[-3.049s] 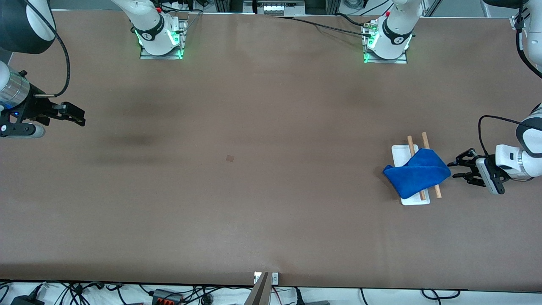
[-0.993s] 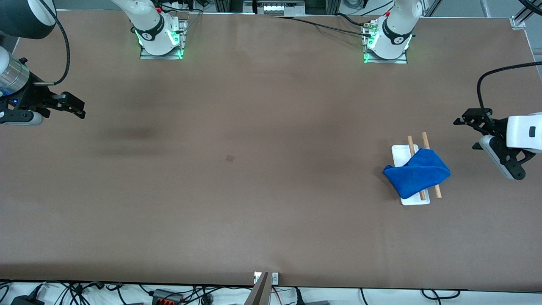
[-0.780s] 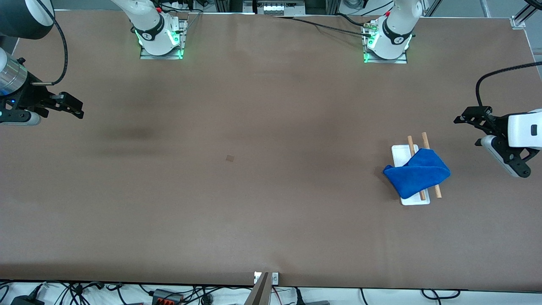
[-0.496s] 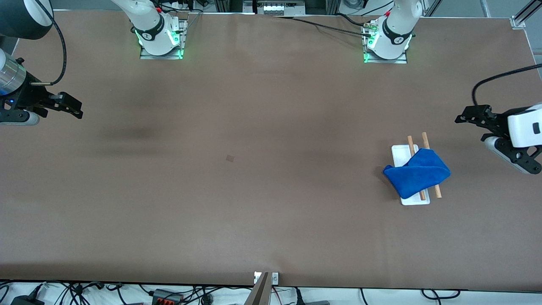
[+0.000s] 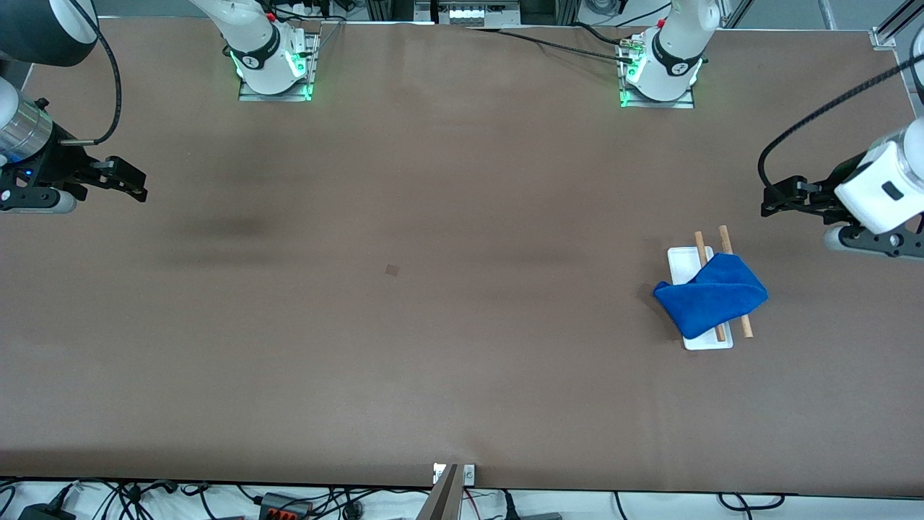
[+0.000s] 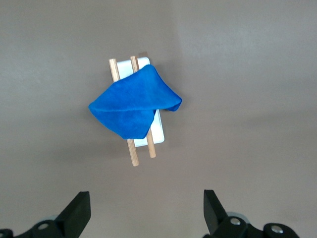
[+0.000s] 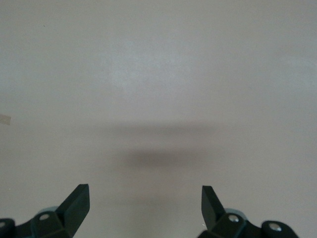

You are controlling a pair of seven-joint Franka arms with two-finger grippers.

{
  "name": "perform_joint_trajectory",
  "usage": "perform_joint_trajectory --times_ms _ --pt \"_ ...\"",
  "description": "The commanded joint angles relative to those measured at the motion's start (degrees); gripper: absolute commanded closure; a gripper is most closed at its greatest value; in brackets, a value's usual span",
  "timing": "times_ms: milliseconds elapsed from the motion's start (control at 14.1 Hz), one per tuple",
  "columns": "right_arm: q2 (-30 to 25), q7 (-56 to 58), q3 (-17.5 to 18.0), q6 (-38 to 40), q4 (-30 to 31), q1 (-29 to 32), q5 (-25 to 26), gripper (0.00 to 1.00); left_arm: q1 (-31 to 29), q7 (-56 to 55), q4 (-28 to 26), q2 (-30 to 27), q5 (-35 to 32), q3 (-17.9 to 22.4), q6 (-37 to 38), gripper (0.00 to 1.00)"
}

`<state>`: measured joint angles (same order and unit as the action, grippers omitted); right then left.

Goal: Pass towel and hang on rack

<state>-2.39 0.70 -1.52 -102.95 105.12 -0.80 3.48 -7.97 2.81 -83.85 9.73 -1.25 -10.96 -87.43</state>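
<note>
A blue towel [image 5: 711, 295] lies draped over the rack [image 5: 723, 238], covering the middle of its two wooden rods above the white base [image 5: 682, 261], toward the left arm's end of the table. The left wrist view shows the towel [image 6: 133, 104] on the rack [image 6: 132, 151] from above. My left gripper [image 5: 771, 201] is open and empty in the air over bare table beside the rack, and its black fingertips [image 6: 79, 210] stand wide apart. My right gripper [image 5: 138, 186] waits open and empty over bare table at the right arm's end, where its fingertips [image 7: 79, 201] also stand apart.
The brown table [image 5: 433, 325] carries a small dark mark [image 5: 392, 270] near its middle. The arm bases [image 5: 274, 68] stand along the edge farthest from the front camera. Cables lie past the table's near edge.
My left gripper has let go of the towel, pulled away from the rack and risen, turning as it went. The towel stays on the rods. The right arm has barely moved.
</note>
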Motion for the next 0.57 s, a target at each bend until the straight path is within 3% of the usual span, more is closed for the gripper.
perform_joint_trajectory --times_ms 0,142,496 --pt "-0.34 0.44 0.47 0.91 -0.35 0.62 -1.11 0.0 3.91 -3.58 -6.22 -4.63 1.32 4.7 -2.57 0.0" --pt "-0.6 0.35 0.38 1.17 -0.53 0.62 -1.11 0.0 4.19 -6.24 -9.21 -6.82 3.27 5.87 -3.26 0.0" --pt "-0.78 0.44 0.56 3.9 -0.97 0.36 -1.02 0.0 4.46 -9.21 -9.75 -7.44 3.27 5.87 -3.8 0.0"
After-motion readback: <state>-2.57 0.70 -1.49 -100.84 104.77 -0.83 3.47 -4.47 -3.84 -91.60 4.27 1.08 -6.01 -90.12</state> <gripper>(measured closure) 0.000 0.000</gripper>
